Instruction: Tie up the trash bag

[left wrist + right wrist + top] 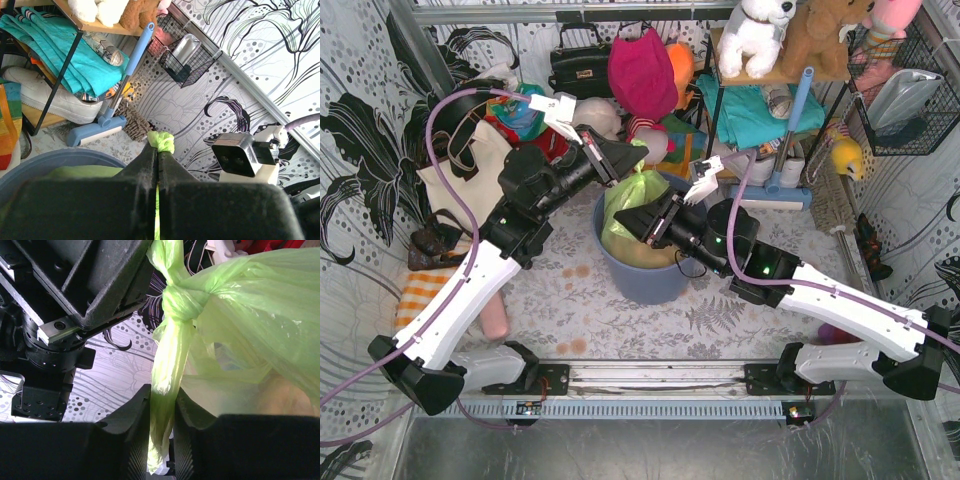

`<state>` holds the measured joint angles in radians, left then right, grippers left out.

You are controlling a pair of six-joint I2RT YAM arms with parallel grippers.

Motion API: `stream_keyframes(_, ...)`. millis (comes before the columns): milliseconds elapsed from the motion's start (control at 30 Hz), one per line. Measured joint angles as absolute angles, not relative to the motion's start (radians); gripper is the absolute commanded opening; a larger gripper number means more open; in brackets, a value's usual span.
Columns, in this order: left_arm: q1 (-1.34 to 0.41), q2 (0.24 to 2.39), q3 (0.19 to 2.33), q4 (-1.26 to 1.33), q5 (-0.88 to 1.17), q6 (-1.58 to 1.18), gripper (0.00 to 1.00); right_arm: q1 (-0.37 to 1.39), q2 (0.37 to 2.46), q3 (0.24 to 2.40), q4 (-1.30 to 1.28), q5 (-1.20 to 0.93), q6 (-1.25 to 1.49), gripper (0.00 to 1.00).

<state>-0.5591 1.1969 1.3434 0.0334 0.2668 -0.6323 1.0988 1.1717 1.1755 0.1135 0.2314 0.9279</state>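
Where the arms start: both bases are bolted at the near edge of the counter (580, 310), and both arms lean in to meet over the middle, so each one gets its own end of the plastic.
Bin: the round blue-grey bin (640, 280) stands mid-counter, right between the two arms.
Trash bag: the light-green trash bag (630, 200) sits in the bin with its neck gathered up above the rim. Tan stuff shows through the plastic in the right wrist view.
Knot: there's a knot (182, 302) cinched in the neck already, with one strand hanging below it and another poking up.
Right claw: the right claw (162, 390) is clenched on the lower strand, and the plastic fills the gap between its jaws. My guess is it's anchoring that end.
Left claw: the left claw (157, 150) is pinched tight on the upper tail (161, 141), a green nub sticking out past the tips. Looks like it's set up to pull against the other side.
Progress: I'd call this snugging the knot down, pretty much the last bit.
Risk: thin film, so a hard tug could tear it or lift the bag out.
Back: tote bag (470, 170) far left, plush toys (790, 40) on the shelf behind. Neither is involved.
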Motion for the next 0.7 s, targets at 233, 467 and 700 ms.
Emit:
stream_keyframes(233,-0.554,1.197,1.339,0.039,0.273,-0.635,0.00,1.099,1.167,1.176,0.112,0.232,0.927,0.02)
stream_keyframes(467,-0.546,1.197,1.338,0.039,0.274,-0.635,0.00,1.099,1.118,1.176,0.057,0.253,0.922,0.00)
stream_keyframes(700,-0.527,1.197,1.338,0.029,0.271,-0.619,0.00,1.098,1.062,1.187,-0.051,0.315,0.871,0.00)
